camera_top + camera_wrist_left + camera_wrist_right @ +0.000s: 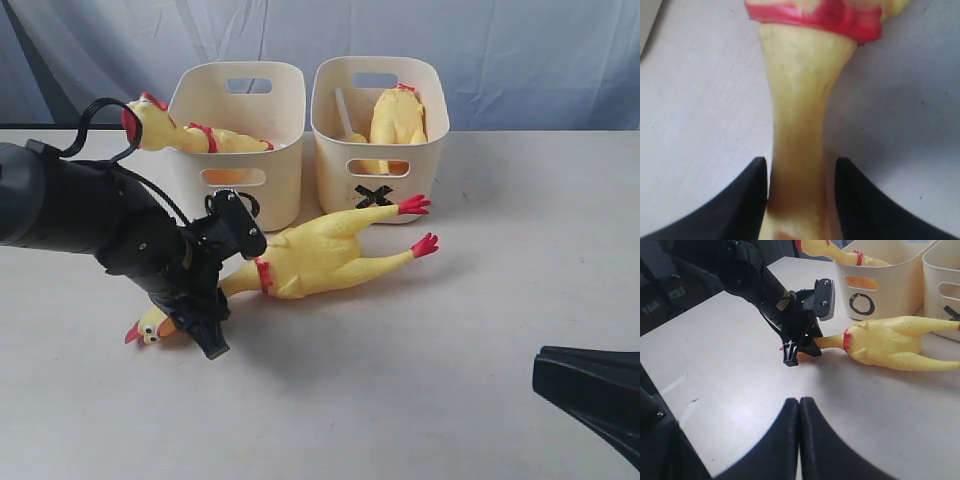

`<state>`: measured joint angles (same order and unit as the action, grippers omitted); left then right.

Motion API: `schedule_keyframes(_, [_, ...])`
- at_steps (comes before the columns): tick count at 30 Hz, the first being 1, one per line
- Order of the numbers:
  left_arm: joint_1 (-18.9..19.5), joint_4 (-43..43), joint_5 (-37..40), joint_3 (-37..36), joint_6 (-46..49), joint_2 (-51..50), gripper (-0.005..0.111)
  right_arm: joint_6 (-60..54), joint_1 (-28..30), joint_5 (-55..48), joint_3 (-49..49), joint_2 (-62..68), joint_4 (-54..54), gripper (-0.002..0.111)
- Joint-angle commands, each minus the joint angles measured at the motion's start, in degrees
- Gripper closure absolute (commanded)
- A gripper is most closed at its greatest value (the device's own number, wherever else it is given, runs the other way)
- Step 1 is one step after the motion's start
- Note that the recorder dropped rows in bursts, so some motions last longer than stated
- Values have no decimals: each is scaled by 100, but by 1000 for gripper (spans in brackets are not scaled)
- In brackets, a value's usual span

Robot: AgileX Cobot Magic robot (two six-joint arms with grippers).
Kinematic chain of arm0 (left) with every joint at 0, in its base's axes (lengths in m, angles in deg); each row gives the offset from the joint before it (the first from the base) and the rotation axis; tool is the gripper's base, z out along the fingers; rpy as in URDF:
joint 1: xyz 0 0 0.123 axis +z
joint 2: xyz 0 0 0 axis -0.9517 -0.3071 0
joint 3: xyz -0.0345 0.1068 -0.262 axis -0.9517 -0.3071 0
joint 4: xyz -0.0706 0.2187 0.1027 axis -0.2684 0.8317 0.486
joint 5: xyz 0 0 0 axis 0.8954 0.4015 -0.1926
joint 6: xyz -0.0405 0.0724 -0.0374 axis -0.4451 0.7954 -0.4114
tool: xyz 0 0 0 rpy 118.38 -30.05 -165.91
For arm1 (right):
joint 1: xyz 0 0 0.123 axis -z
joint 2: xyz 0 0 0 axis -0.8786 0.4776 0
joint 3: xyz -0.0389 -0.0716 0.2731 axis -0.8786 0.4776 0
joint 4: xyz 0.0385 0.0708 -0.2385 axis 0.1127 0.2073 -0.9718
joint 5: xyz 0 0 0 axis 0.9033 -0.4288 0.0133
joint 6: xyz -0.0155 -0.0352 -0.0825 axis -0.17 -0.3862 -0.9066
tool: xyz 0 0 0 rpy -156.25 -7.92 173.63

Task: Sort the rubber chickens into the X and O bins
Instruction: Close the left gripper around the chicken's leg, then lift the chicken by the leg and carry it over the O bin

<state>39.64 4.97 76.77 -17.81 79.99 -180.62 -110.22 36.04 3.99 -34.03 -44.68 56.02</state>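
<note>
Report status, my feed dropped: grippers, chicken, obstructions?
Left gripper astride neck of loose chicken, grip unconfirmed. Right gripper shut, standing off. Nothing between it and bins.

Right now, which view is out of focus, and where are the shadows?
Left wrist view: soft and blurred, the chicken's neck too close to the lens. Exterior view: sharp, with a faint shadow on the table under the chicken. Right wrist view: fairly sharp, the right end effector a featureless black.
</note>
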Motion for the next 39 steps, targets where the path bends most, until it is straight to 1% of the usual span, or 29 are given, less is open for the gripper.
schedule_keyframes(1, [26, -11, -140, 16, -2, -98, 70, -17, 31, 57, 28, -34, 20, 109])
schedule_keyframes(6, [26, -11, -178, 16, -2, -318, 88, -17, 31, 57, 28, -34, 20, 109])
schedule_keyframes(13, [26, -1, -39, 16, -2, -327, 107, -17, 31, 68, 28, -34, 20, 109])
schedule_keyframes(16, [26, -36, 166, 16, -2, -260, 107, -17, 31, 68, 28, -34, 20, 109])
schedule_keyframes(18, [26, -221, 387, 16, -2, -108, 107, -4, 31, 68, 28, -34, 20, 109])
schedule_keyframes(21, [13, -724, 785, 16, 9, 254, 107, -4, 31, 68, 28, -34, 20, 109])
schedule_keyframes(23, [-110, -959, 1167, 16, 140, 546, 107, -6, 31, 56, 28, -34, 20, 109])
schedule_keyframes(26, [-343, -1319, 1542, 16, 195, 860, 107, -6, 31, 56, 28, -34, 20, 109])
schedule_keyframes(28, [-498, -1656, 1672, 16, 195, 1096, 107, -6, 31, 56, 28, -34, 20, 109])
schedule_keyframes(29, [-540, -2028, 1727, 16, 195, 1241, 107, -6, 31, 56, 28, -34, 20, 109])
schedule_keyframes(32, [-540, -2661, 1868, 16, 155, 1533, 107, -6, 31, 56, 28, -34, 20, 109])
schedule_keyframes(37, [-540, -3131, 2004, 27, 155, 2004, 107, -6, 31, 56, 28, -34, 20, 109])
schedule_keyframes(39, [-540, -3165, 2208, 132, 92, 2238, 107, -6, 31, 56, 28, -34, 20, 109])
